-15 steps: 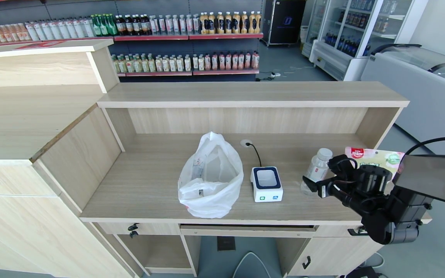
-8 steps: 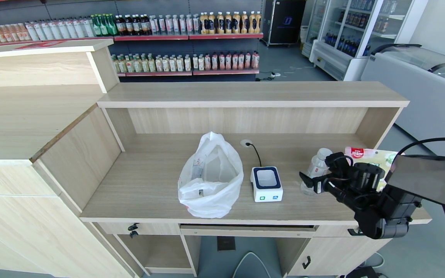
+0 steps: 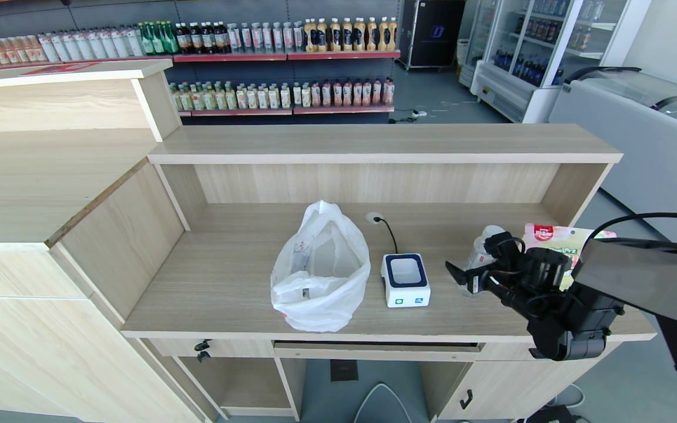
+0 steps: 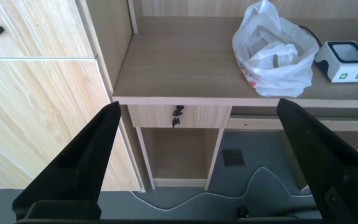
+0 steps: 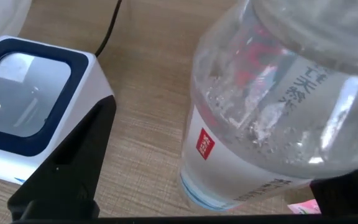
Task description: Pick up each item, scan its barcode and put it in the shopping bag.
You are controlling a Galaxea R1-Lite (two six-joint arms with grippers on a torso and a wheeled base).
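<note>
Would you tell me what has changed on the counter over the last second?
The right gripper moved toward the robot's left along the counter. Its open fingers now flank the water bottle, which rests on the counter and is not yet gripped. The shopping bag, scanner and snack pouch stayed where they were.

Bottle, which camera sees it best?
The right wrist view: the bottle is close up, label and all. In the head view it is small, partly hidden behind the right hand. The left wrist view faces the bag and scanner.
</note>
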